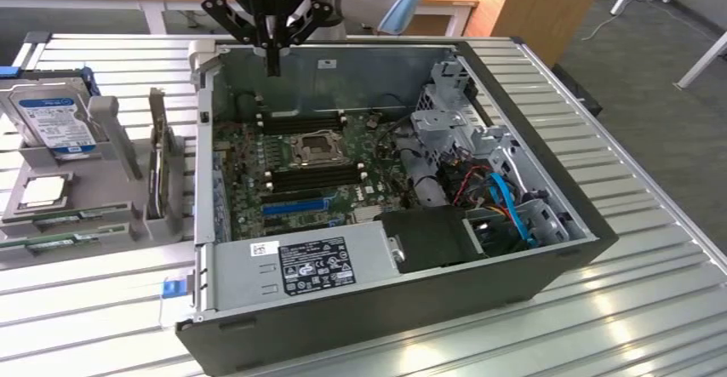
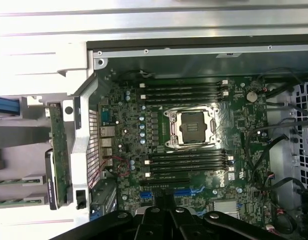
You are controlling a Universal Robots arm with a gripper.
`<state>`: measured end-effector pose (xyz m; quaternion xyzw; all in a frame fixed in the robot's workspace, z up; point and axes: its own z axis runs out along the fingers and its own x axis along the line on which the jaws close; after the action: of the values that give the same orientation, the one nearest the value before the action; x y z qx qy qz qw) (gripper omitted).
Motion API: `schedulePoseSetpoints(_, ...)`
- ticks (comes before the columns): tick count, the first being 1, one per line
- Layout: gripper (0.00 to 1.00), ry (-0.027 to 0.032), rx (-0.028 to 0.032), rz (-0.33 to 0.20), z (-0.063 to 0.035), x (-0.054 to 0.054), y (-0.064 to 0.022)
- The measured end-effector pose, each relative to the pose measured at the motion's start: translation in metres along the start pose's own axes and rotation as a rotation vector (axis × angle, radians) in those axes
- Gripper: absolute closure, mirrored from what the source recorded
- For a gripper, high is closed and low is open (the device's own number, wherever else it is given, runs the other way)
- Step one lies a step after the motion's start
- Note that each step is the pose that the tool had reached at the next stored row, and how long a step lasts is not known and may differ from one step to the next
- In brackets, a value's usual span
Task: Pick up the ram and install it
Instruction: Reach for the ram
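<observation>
Two ram sticks, thin and green, lie in the grey holder outside the open computer case; one ram (image 1: 57, 242) (image 2: 13, 202) is at the holder's front edge, the other (image 1: 82, 216) (image 2: 13, 181) just behind it. My gripper (image 1: 272, 64) (image 2: 161, 217) hangs above the back wall of the case, far from the sticks. Its black fingers are pressed together with nothing between them. Below it, the motherboard (image 1: 298, 185) (image 2: 128, 145) shows long black slots (image 1: 298, 122) (image 2: 184, 90) on both sides of the CPU socket (image 1: 315, 148) (image 2: 192, 127).
On the exterior view's left, the grey holder (image 1: 119, 143) also carries a hard drive (image 1: 51, 117), a loose CPU (image 1: 43, 191) and an upright expansion card (image 1: 160, 164). In the case, the power supply (image 1: 312, 262) sits at the front and the drive cage with cables (image 1: 483, 185) on the right.
</observation>
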<state>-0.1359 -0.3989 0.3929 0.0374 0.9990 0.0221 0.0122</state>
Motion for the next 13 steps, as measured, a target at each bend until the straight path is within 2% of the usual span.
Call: schedulePoseSetpoints(13,0.9,0.0007,0.0,0.0,0.0,0.0093,-0.0006)
